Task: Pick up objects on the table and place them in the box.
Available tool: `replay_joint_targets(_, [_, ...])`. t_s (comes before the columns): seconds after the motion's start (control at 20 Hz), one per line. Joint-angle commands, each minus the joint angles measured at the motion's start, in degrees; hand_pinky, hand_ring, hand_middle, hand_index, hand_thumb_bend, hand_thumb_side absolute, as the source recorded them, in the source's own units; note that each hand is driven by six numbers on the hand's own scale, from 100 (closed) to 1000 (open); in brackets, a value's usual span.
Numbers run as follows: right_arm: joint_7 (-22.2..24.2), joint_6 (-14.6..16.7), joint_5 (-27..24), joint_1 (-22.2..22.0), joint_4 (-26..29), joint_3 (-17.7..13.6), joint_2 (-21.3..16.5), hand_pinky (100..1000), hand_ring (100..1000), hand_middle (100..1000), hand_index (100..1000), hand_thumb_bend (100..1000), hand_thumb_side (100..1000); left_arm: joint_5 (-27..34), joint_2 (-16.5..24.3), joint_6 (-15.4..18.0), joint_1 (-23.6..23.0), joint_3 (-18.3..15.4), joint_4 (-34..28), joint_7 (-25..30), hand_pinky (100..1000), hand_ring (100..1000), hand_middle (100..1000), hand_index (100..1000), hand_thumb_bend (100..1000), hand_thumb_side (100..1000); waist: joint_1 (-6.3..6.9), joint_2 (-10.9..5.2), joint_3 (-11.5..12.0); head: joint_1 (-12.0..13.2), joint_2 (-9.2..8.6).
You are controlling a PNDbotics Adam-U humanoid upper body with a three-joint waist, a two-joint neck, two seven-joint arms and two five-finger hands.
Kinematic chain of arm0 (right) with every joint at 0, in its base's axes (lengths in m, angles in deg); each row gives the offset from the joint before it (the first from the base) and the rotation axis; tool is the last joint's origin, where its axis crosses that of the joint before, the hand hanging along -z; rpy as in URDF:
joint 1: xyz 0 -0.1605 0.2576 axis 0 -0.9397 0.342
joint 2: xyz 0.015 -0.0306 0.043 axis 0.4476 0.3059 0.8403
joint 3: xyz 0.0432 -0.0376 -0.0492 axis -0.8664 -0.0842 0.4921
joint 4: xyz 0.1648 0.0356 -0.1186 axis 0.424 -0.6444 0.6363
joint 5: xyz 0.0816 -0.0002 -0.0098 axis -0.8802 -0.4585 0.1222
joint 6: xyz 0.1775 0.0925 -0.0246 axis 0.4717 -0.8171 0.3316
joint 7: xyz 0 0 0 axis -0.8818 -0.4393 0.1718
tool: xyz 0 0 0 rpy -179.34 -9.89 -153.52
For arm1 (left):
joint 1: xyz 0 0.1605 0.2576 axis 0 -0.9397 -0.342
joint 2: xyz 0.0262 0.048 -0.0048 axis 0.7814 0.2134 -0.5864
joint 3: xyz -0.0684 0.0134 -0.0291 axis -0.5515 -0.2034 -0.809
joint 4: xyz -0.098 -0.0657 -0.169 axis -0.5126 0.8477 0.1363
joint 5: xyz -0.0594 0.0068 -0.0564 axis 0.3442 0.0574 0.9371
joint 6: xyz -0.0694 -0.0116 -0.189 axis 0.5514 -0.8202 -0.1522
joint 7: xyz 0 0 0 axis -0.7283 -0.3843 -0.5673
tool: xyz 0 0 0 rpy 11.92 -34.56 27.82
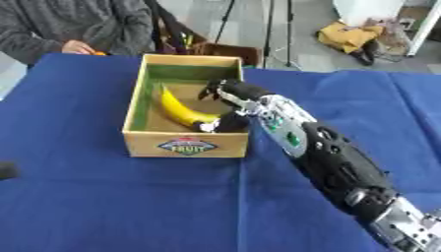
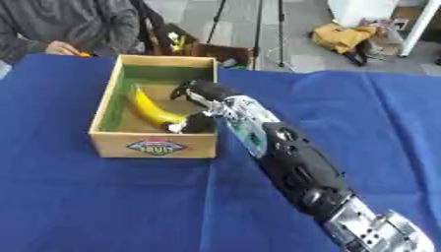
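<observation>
A wooden box (image 1: 135,110) with a fruit label on its front stands on the blue table (image 1: 103,206), slightly left of centre. A yellow banana (image 1: 176,109) lies inside it, curving from the back left to the front right. My right hand (image 1: 237,96) reaches into the box from the right over its right wall. Its fingers (image 1: 211,91) spread above the banana, apart from it. The thumb (image 1: 231,123) rests by the banana's near end. At the left edge only a dark rounded bit of my left hand (image 1: 5,171) shows.
My right forearm (image 2: 293,167) crosses the table diagonally from the lower right corner to the box. Blue cloth lies bare on the left and in front of the box. Beyond the far edge stands a brown crate (image 2: 215,53) on the floor.
</observation>
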Motion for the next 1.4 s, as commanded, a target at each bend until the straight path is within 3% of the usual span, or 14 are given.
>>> replay_joint_targets(0.05, [0.8, 0.1, -0.6, -0.1, 0.4, 0.1, -0.5, 796, 838, 866, 902, 719, 719, 0.1, 0.4, 0.1, 0.8, -0.3, -1.3, 0.0, 601, 579, 450, 553, 514, 958, 0.23, -0.77, 0.0, 0.1, -0.82])
replay_joint_targets(0.15, [0.3, 0.0, -1.4, -0.1, 1.1, 0.0, -0.6, 815, 856, 885, 917, 725, 777, 0.1, 0.4, 0.1, 0.8, -0.3, -1.3, 0.0, 601, 579, 450, 553, 514, 958, 0.27, -0.80, -0.1, 0.1, -0.85])
replay_joint_targets(0.3, [-1.6, -0.3, -2.9, -0.1, 2.7, -0.1, -0.8, 817, 855, 884, 916, 715, 764, 0.1, 0.5, 0.1, 0.8, -0.4, -1.3, -0.1, 602, 579, 450, 552, 515, 957, 0.33, -0.86, -0.4, 0.2, -0.93])
replay_joint_targets(0.35, [-3.1, -0.4, -3.7, 0.0, 3.9, -0.3, -1.0, 816, 854, 889, 916, 682, 939, 0.1, 0.5, 0.1, 0.8, -0.4, -1.3, -0.1, 602, 579, 450, 552, 515, 957, 0.36, -0.89, -0.7, 0.2, -0.99])
replay_joint_targets(0.4, [-4.7, -0.6, -4.7, 0.1, 5.3, -0.4, -1.3, 814, 851, 878, 913, 707, 749, 0.0, 0.6, 0.1, 0.8, -0.5, -1.3, -0.2, 602, 579, 450, 552, 515, 957, 0.37, -0.96, -0.9, 0.2, -1.04])
replay_joint_targets(0.65, [-10.0, -2.4, -9.6, -0.1, 11.4, 0.1, -2.6, 806, 839, 863, 905, 689, 717, -0.1, 0.8, 0.2, 0.7, -0.7, -1.3, -0.5, 602, 580, 450, 552, 515, 957, 0.35, -1.17, -1.9, 0.5, -1.15])
replay_joint_targets(0.7, [-10.8, -1.9, -12.2, 0.1, 14.1, 0.0, -2.9, 768, 809, 821, 877, 473, 629, -0.2, 1.0, 0.2, 0.6, -0.9, -1.3, -0.7, 601, 584, 450, 552, 515, 956, 0.41, -1.43, -3.1, 0.8, -1.28])
replay_joint_targets(0.75, [-11.1, -1.8, -15.9, -0.2, 17.2, -0.1, -3.7, 751, 800, 807, 875, 363, 603, -0.3, 1.2, 0.2, 0.4, -1.1, -1.3, -1.0, 601, 584, 451, 551, 514, 955, 0.44, -1.59, -4.0, 1.1, -1.37])
replay_joint_targets(0.8, [-10.9, -1.8, -20.6, -0.6, 20.1, -0.1, -4.4, 747, 797, 803, 875, 340, 602, -0.4, 1.4, 0.2, 0.3, -1.3, -1.3, -1.3, 601, 584, 451, 551, 514, 955, 0.47, -1.83, -5.0, 1.5, -1.44])
replay_joint_targets(0.9, [-10.5, -2.7, -30.1, -1.7, 26.0, -0.6, -6.2, 735, 787, 791, 872, 191, 637, -0.6, 1.8, 0.3, 0.0, -1.9, -1.3, -2.0, 601, 586, 451, 551, 515, 955, 0.54, -2.21, -7.0, 2.2, -1.62])
replay_joint_targets(1.05, [-11.0, -4.3, -42.2, -4.8, 35.1, -2.2, -9.0, 721, 775, 782, 869, 160, 653, -1.0, 2.4, 0.4, -0.3, -2.7, -1.4, -2.9, 601, 590, 452, 551, 516, 955, 0.62, -2.56, -10.1, 3.4, -1.85])
replay_joint_targets(1.15, [-11.6, -5.3, -47.1, -8.1, 41.0, -3.7, -10.7, 711, 770, 778, 869, 175, 655, -1.3, 2.8, 0.5, -0.6, -3.4, -1.5, -3.6, 603, 601, 456, 552, 516, 954, 0.47, -2.79, -12.3, 4.8, -2.16])
replay_joint_targets(1.35, [-12.5, -6.0, -55.9, -15.7, 50.0, -6.5, -12.5, 697, 759, 770, 871, 229, 646, -1.9, 3.4, 0.7, -1.2, -4.6, -1.7, -5.1, 604, 627, 469, 554, 516, 954, 0.39, -3.05, -16.1, 7.3, -2.54])
replay_joint_targets(1.4, [-12.6, -6.2, -57.4, -17.0, 51.0, -6.9, -12.6, 673, 744, 754, 863, 299, 632, -2.0, 3.4, 0.7, -1.2, -4.6, -1.7, -5.2, 605, 654, 480, 557, 516, 954, 0.41, -3.08, -16.6, 7.5, -2.58])
